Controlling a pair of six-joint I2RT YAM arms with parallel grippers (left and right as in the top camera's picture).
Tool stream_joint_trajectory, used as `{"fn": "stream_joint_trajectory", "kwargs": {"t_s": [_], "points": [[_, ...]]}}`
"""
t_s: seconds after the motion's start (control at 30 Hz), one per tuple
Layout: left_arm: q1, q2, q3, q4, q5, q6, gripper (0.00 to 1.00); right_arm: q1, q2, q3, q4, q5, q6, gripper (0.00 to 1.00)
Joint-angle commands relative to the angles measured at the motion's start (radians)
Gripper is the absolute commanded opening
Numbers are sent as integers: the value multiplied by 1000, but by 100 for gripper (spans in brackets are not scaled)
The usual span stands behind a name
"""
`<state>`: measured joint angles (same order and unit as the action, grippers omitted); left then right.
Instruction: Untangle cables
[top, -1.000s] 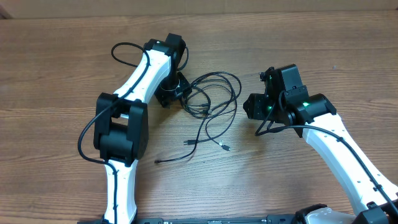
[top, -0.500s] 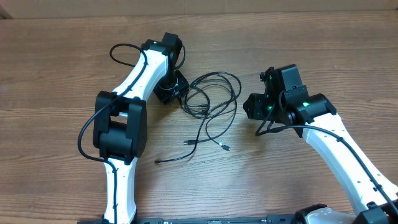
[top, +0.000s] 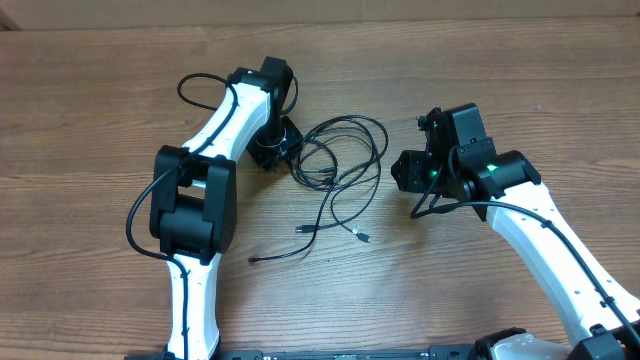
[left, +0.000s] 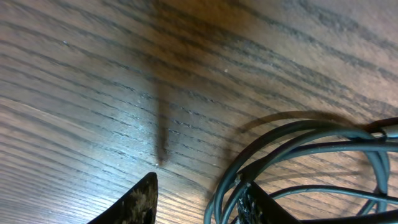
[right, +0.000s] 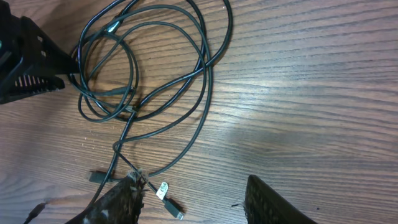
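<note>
At the tangle's left edge, left gripper (left: 199, 185) closing.
Its jaws have narrowed around the leftmost strands of the cables (top: 330, 170), not yet pinching; a separating pull looks close. Right gripper (right: 193, 186) waits spread, empty, to their right.

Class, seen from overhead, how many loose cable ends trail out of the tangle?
3: one plug end below the tangle, a silvery plug to its right, and a thin tip nearest the left arm. More may hide within it.
</note>
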<state>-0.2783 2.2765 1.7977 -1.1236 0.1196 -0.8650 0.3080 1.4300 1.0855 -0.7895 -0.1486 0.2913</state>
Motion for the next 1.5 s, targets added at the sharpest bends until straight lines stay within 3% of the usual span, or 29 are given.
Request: {"fn": "stream_joint_trajectory", "kwargs": {"t_s": [0.0, 0.27, 0.43, 0.8, 1.13, 1.47], "points": [[-13, 10, -18, 10, 3, -10, 41, -1, -3, 25, 1, 14, -4, 51], [-19, 10, -38, 11, -19, -11, 29, -1, -3, 25, 1, 14, -4, 51], [-19, 10, -56, 6, -18, -10, 4, -1, -3, 25, 1, 14, -5, 51], [-17, -93, -7, -42, 13, 102, 4, 0, -3, 25, 17, -4, -5, 57], [-71, -390, -2, -42, 57, 175, 4, 0, -3, 25, 139, -211, -5, 61], [-121, -533, -2, -24, 107, 185, 4, 0, -3, 25, 179, -364, -5, 61]]}}
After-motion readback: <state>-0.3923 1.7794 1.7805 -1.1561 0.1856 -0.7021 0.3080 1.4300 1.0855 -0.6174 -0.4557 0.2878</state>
